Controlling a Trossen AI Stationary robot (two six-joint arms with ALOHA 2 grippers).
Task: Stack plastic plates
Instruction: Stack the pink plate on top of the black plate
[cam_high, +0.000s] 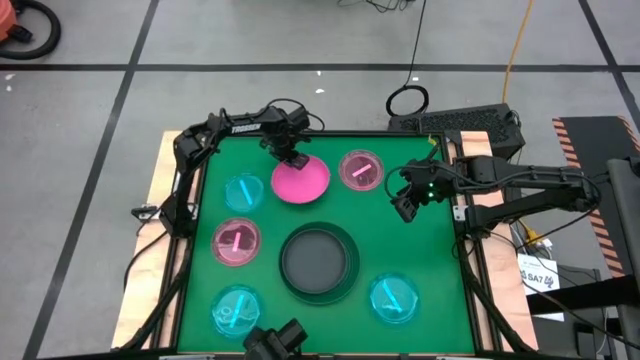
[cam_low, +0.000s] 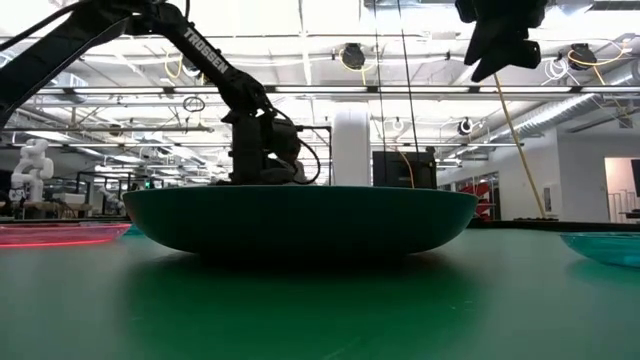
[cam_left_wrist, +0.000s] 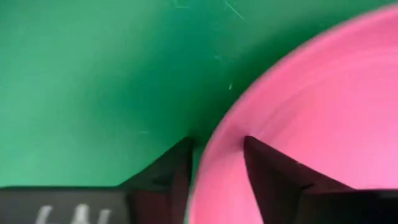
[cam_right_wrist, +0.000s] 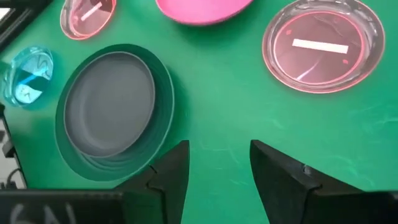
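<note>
The hot pink plate (cam_high: 303, 181) lies far of the table's middle. My left gripper (cam_high: 293, 158) is open at its far-left rim (cam_left_wrist: 214, 155), reaching down, with one finger (cam_left_wrist: 264, 165) over the plate's inside and the other (cam_left_wrist: 174, 165) outside. The black plate (cam_high: 317, 258) sits inside the dark green plate (cam_high: 345, 285), near of centre. Small translucent pink plates (cam_high: 360, 170) (cam_high: 236, 241) and cyan plates (cam_high: 243, 192) (cam_high: 236, 310) (cam_high: 393, 298) rest flat on the mat. My right gripper (cam_high: 405, 205) hovers open above bare mat (cam_right_wrist: 217, 162), holding nothing. My left gripper stands astride the hot pink plate's far-left rim (cam_left_wrist: 211, 168), coming from above with one finger inside the plate and one outside. Whether either finger touches the rim I cannot tell.
The green mat (cam_high: 440, 260) is bounded by a raised frame and wooden boards (cam_high: 160, 170) on the left. Bare mat lies between the stacked plates and the right edge. In the low view the dark green plate (cam_low: 300, 220) hides the table's far half.
</note>
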